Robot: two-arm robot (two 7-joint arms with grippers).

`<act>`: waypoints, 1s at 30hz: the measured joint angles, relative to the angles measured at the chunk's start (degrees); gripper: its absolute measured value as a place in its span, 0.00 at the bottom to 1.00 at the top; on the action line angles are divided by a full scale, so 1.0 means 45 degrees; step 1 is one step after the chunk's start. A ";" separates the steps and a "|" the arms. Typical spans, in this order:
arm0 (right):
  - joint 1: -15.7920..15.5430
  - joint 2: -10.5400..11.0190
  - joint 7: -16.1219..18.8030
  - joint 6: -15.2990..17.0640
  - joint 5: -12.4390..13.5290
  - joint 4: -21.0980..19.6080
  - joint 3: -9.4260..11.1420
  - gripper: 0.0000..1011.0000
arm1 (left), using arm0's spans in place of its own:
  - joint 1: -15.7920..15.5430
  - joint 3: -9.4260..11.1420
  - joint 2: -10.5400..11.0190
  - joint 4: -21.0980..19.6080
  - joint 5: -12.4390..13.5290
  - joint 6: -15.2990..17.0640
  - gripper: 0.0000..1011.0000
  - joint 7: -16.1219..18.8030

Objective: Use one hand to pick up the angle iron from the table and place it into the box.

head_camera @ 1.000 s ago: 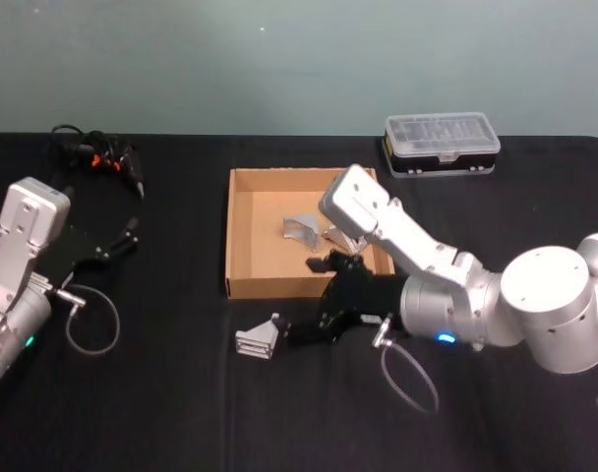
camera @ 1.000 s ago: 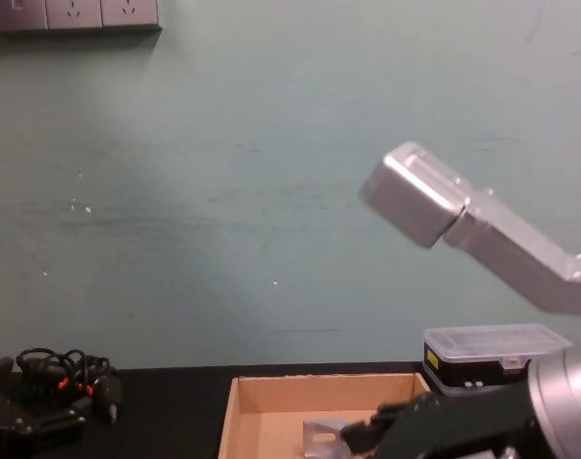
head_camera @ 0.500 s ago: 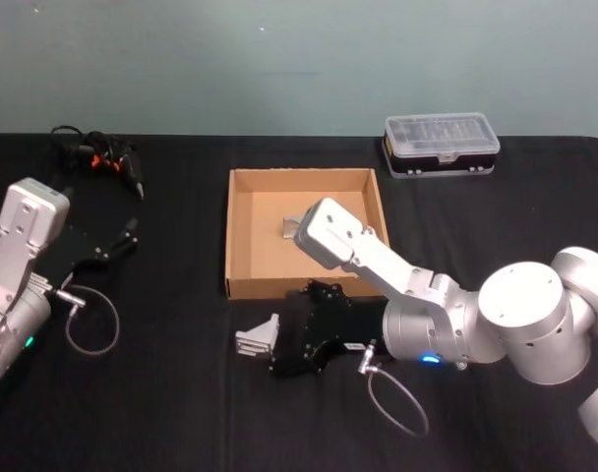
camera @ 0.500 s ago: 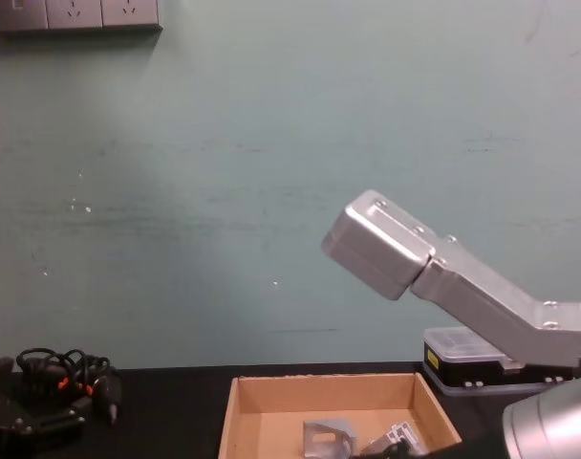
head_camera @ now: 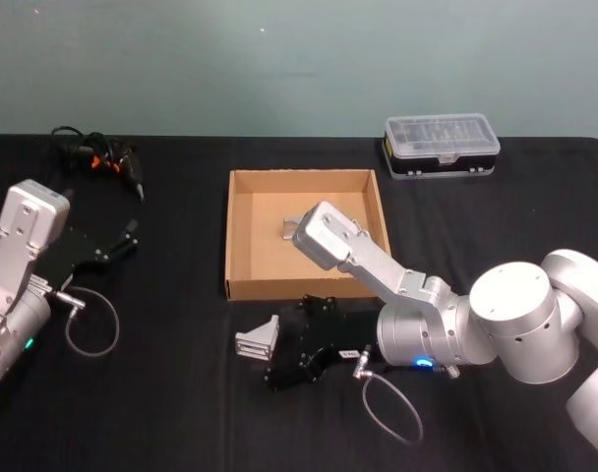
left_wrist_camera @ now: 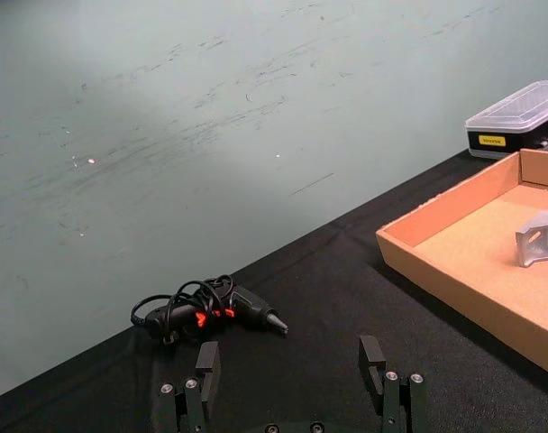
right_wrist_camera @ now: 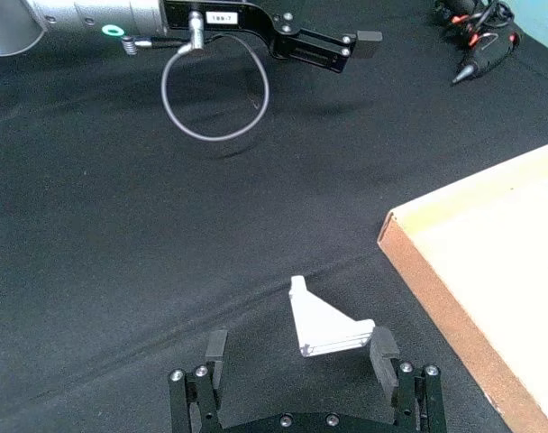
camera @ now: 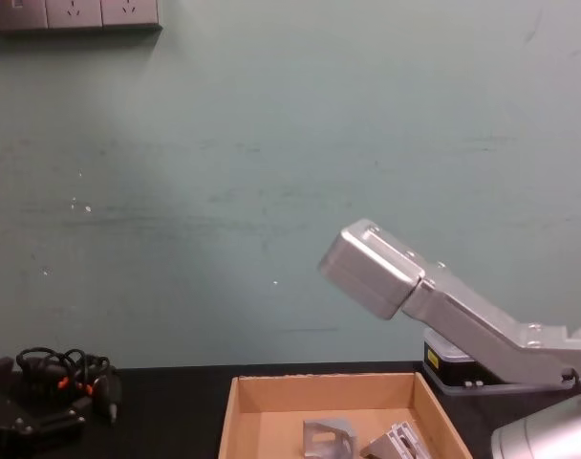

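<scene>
An angle iron (head_camera: pixel 259 339), a small silver bracket, lies on the black table (head_camera: pixel 161 413) just in front of the tan cardboard box (head_camera: pixel 248 231). My right gripper (head_camera: pixel 277 352) is low over the table and open. In the right wrist view the angle iron (right_wrist_camera: pixel 324 325) lies between its fingers (right_wrist_camera: pixel 382 347), close to one pad. Two more silver brackets (camera: pixel 329 438) rest inside the box (camera: pixel 245 406). My left gripper (head_camera: pixel 117 241) is parked open at the table's left, with nothing in it (left_wrist_camera: pixel 289 357).
A clear-lidded black case (head_camera: pixel 442 143) stands behind the box to the right. A black tool with a coiled cable (head_camera: pixel 97 157) lies at the back left. My right arm's elbow (head_camera: pixel 324 231) hangs over the box's front half.
My right arm has swung left and come down from the box's front edge, so its open gripper now straddles the angle iron on the table. The left arm has not moved.
</scene>
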 joint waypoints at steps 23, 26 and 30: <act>0.0068 -0.0510 -0.0594 -0.1106 -0.0207 0.1138 -0.0152 0.99 | -0.0001 0.0000 0.0000 0.0000 0.0001 0.0000 1.00 0.0000; 0.0099 -0.0582 -0.0584 -0.1235 -0.0220 0.1285 -0.0173 0.99 | -0.0001 0.0000 0.0000 0.0000 0.0000 0.0000 1.00 0.0000; 0.0140 -0.0688 -0.0582 -0.1445 -0.0288 0.1514 -0.0194 0.99 | -0.0001 -0.0001 0.0000 0.0000 0.0001 0.0000 1.00 0.0000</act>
